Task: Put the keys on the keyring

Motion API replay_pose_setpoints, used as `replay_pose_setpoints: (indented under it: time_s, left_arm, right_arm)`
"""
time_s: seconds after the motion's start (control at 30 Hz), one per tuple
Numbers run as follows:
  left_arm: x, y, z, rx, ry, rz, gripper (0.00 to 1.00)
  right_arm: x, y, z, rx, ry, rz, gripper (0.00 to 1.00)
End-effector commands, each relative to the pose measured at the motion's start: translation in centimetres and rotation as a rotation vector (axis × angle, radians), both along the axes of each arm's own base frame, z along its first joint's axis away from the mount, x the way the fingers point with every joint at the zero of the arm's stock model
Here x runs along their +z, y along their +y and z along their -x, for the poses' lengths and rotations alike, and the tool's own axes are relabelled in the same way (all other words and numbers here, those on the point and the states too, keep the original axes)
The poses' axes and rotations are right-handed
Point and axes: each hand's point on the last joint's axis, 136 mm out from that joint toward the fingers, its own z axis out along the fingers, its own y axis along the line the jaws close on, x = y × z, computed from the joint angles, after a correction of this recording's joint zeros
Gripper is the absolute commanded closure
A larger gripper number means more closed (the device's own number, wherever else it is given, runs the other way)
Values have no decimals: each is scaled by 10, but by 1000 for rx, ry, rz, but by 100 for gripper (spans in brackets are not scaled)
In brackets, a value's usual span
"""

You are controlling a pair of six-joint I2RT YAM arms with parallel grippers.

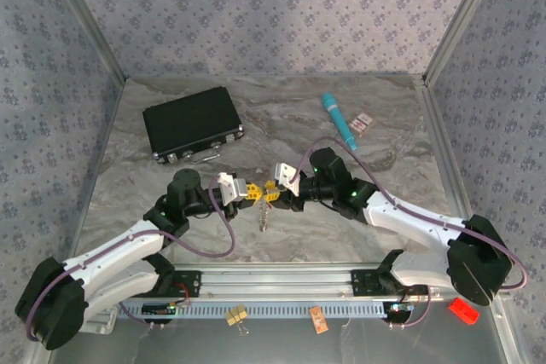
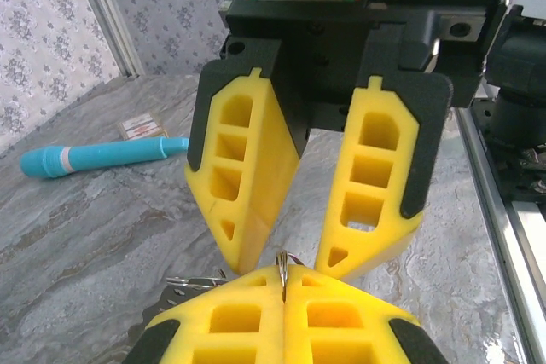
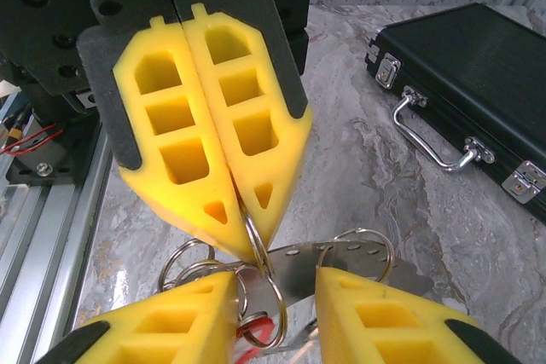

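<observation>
The two grippers meet tip to tip above the middle of the table. My left gripper (image 1: 252, 193) (image 2: 284, 277) is shut on the keyring (image 2: 284, 262), a silver wire ring (image 3: 258, 249) standing edge-on between its yellow fingers (image 3: 213, 151). From the ring hang the keys (image 1: 266, 215): a flat metal plate with holes (image 3: 345, 266), smaller rings (image 3: 182, 264) and a red bit (image 3: 256, 334). My right gripper (image 1: 275, 188) (image 3: 275, 287) is open, its fingers (image 2: 243, 202) on either side of the ring and plate without pressing on them.
A shut black case (image 1: 193, 124) (image 3: 465, 66) lies at the back left. A teal pen-like stick (image 1: 339, 120) (image 2: 102, 156) and a small card (image 1: 364, 123) lie at the back right. An aluminium rail (image 1: 281, 283) runs along the near edge.
</observation>
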Motion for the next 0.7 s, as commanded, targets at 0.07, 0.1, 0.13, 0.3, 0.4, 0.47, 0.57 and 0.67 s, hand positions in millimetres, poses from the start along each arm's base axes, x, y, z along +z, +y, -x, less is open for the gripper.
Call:
replay_pose_setpoints:
  time_s: [0.07, 0.1, 0.13, 0.3, 0.4, 0.47, 0.57, 0.67]
  left_arm:
    - [18, -4, 6, -52, -33, 66, 100]
    - [18, -4, 6, -55, -28, 69, 100]
    - [19, -5, 7, -61, -23, 73, 100]
    - [16, -5, 7, -62, -2, 65, 100]
    - [10, -2, 1, -22, 3, 26, 89]
    - [3, 0, -1, -2, -3, -40, 86]
    - [-3, 3, -2, 11, -27, -116, 85]
    - [-7, 4, -3, 11, -35, -159, 85]
  right_arm:
    - [11, 8, 0, 34, -5, -43, 77]
    - [11, 9, 0, 38, -6, -45, 80]
    - [11, 9, 0, 39, -4, -46, 83]
    - [16, 9, 0, 49, -15, -64, 97]
    - [11, 6, -2, 37, -25, -25, 100]
    - [5, 2, -4, 22, -36, 34, 100]
    - [-2, -2, -4, 23, -57, 129, 100]
    - [-5, -4, -3, 35, -72, 206, 100]
